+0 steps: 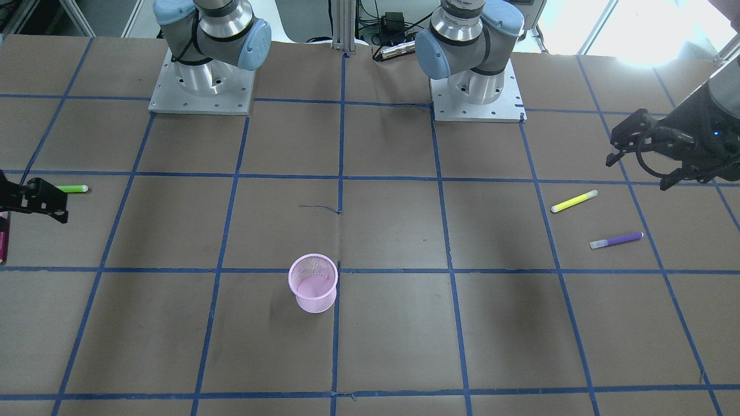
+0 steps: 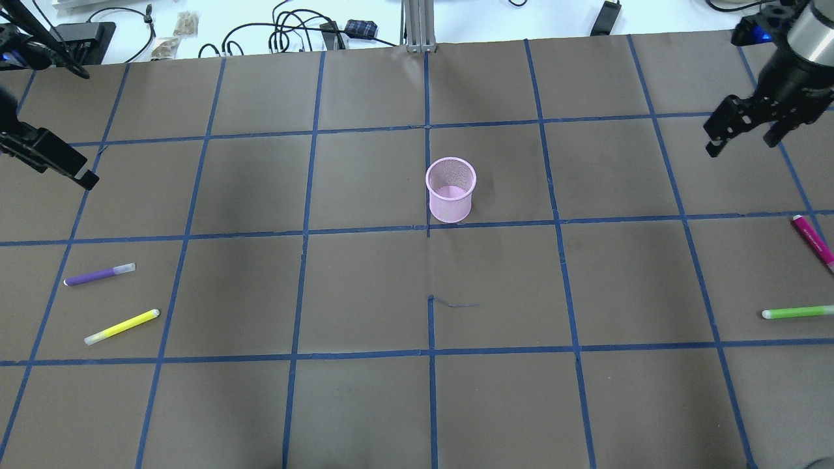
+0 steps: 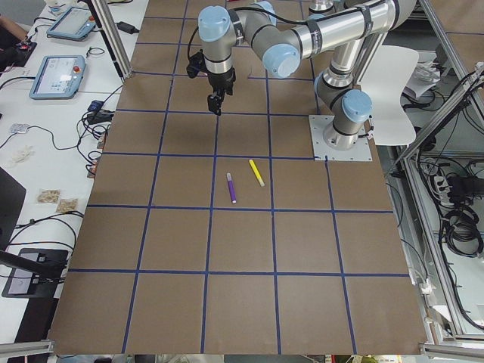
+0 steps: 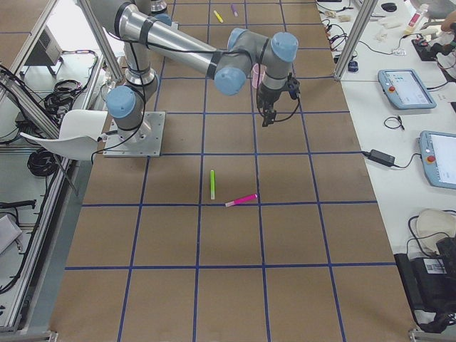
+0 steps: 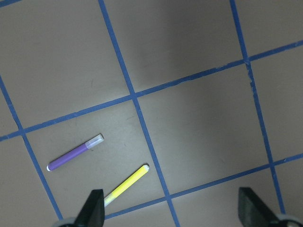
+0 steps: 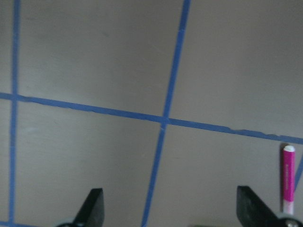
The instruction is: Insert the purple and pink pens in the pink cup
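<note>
The pink mesh cup (image 2: 450,190) stands upright and empty near the table's middle; it also shows in the front view (image 1: 313,284). The purple pen (image 2: 99,275) lies flat on the robot's left side, also in the left wrist view (image 5: 75,152). The pink pen (image 2: 812,242) lies flat at the far right edge, also in the right wrist view (image 6: 288,178). My left gripper (image 1: 639,171) is open and empty, hovering above the table beyond the purple pen. My right gripper (image 2: 743,140) is open and empty, hovering beyond the pink pen.
A yellow pen (image 2: 122,326) lies close to the purple pen. A green pen (image 2: 796,312) lies near the pink pen. The table is brown paper with a blue tape grid (image 2: 428,228). Cables and boxes (image 2: 313,32) sit past the far edge.
</note>
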`<state>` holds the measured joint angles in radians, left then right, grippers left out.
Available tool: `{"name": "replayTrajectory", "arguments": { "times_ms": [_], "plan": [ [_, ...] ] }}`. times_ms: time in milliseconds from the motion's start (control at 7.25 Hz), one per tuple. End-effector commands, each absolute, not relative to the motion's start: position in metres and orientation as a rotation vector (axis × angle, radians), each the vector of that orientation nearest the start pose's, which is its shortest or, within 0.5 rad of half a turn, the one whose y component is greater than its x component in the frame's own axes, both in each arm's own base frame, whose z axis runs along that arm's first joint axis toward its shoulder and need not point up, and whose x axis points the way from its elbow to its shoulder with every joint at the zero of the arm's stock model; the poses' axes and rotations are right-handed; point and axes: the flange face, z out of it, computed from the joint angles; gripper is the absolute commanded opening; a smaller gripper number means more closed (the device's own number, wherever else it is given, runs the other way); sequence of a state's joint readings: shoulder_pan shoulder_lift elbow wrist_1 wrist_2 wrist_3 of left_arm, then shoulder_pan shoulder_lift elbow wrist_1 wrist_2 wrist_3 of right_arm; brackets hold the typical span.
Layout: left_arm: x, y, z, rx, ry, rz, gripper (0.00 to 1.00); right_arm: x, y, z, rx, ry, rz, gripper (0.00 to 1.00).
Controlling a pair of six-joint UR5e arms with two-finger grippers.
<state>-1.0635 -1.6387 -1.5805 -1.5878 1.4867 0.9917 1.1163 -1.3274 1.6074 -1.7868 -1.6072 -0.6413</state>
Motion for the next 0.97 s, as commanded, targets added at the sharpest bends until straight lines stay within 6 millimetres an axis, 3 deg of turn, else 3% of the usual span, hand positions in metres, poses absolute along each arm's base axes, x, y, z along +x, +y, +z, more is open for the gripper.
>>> {"name": "replayTrajectory", "arguments": {
  "times_ms": [0, 138, 276, 414, 552, 828],
  "plan": [
    [0.194, -0.513, 0.400, 1.072, 3.168, -0.107, 1.00, -0.251, -0.545, 0.284, -0.446, 3.125, 0.067, 1.00],
    [0.221, -0.514, 0.370, 1.271, 3.071, -0.155, 1.00, -0.280, -0.535, 0.255, -0.510, 3.145, 0.026, 1.00],
    [0.234, -0.517, 0.345, 1.511, 2.958, -0.172, 1.00, -0.300, -0.532, 0.233, -0.544, 3.164, 0.000, 1.00],
    [0.250, -0.517, 0.323, 1.760, 2.840, -0.207, 1.00, -0.309, -0.533, 0.213, -0.623, 3.144, 0.013, 1.00],
    [0.264, -0.515, 0.302, 1.877, 2.804, -0.280, 1.00, -0.314, -0.531, 0.193, -0.636, 3.114, 0.044, 1.00],
    [0.301, -0.490, 0.249, 2.103, 2.711, -0.344, 1.00, -0.317, -0.532, 0.187, -0.666, 3.099, 0.052, 1.00]
  ]
}}
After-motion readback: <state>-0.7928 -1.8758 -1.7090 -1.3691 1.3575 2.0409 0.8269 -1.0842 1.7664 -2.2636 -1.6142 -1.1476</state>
